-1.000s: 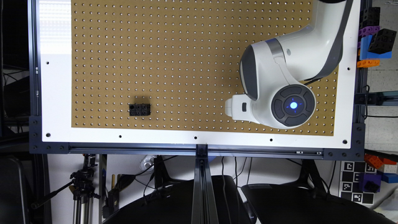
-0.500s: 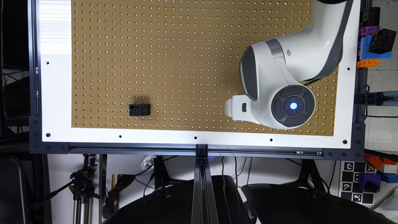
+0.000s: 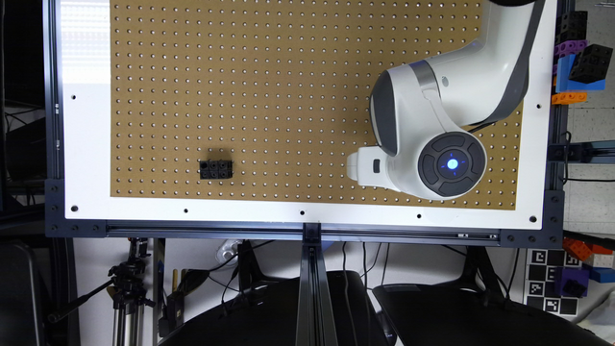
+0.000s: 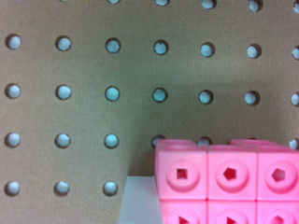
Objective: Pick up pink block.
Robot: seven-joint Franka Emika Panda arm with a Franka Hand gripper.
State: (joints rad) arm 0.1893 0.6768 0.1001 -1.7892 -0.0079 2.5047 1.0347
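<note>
Meanwhile nothing has shifted since a second ago: the arm (image 3: 432, 120) hangs over the pegboard worktop (image 3: 288, 72), well apart from the black block (image 3: 216, 169). Wrist view shows the pink block (image 4: 229, 182) close against the pegboard; whether the pincer is open or closed cannot be told.

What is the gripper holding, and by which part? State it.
Cannot be told. The pink block sits close to the wrist camera over the pegboard, but only one finger is visible, against its left side.
</note>
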